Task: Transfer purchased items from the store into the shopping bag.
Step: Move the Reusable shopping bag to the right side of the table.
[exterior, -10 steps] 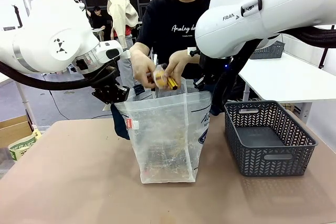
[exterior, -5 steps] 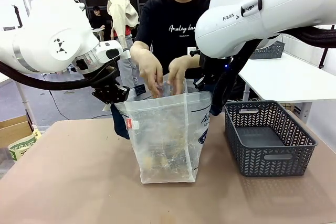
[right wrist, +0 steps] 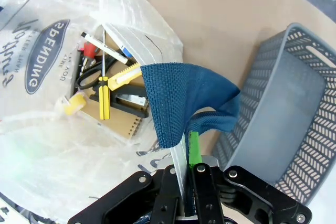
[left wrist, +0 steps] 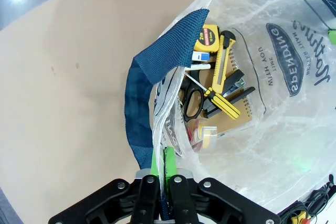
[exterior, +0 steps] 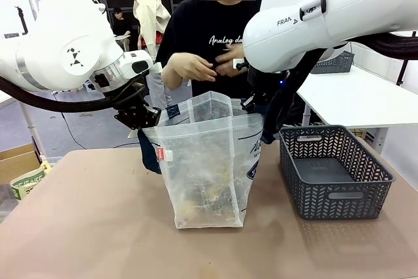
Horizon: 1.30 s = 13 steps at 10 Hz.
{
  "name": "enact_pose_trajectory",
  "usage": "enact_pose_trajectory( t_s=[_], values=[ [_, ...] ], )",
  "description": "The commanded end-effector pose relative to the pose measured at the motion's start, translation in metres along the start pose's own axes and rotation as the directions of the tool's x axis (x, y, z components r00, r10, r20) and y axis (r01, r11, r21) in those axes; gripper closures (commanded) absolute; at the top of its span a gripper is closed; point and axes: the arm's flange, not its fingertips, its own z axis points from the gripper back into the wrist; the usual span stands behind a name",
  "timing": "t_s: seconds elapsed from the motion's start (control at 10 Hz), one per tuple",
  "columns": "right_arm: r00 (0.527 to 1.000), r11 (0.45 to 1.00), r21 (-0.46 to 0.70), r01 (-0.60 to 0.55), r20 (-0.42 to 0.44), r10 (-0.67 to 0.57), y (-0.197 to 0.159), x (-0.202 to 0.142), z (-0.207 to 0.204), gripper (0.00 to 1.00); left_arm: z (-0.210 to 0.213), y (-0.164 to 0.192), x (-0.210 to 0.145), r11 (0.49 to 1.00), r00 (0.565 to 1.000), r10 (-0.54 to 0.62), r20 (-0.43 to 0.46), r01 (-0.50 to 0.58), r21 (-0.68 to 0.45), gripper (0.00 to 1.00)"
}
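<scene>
Inside shopping bag (left wrist: pixel 294 77), half-hidden, perhaps a notebook (left wrist: pixel 239 123).

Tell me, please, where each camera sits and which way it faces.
Front view: fixed between the arms, facing across the table at the person's hands; left arm and right arm show.
Left wrist view: on that wrist, looking down past the left tool into the translucent clear plastic tote bag with navy straps, rim pinched.
Right wrist view: on that wrist, looking down past the right tool, pinching the opposite rim, beside the dark grey lattice plastic basket.
Both wrist views share the yellow-handled screwdriver inside the bag.
</scene>
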Motion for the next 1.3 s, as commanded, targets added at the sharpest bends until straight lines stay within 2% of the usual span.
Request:
enact_pose_trajectory(
  t_s=[0.0, 1.2],
  values=[
    [1.000, 1.000, 0.000, 0.001, 0.002, -0.001, -0.0004, 0.0001, 0.0006, 1.00, 0.0008, 0.0017, 0.0000, 1.000, 1.000, 0.005, 0.002, -0.005, 0.000, 1.00],
    [1.000, 1.000, 0.000, 0.001, 0.002, -0.001, -0.0004, 0.0001, 0.0006, 1.00, 0.0008, 0.0017, 0.0000, 1.000, 1.000, 0.005, 0.002, -0.005, 0.000, 1.00]
  ],
)
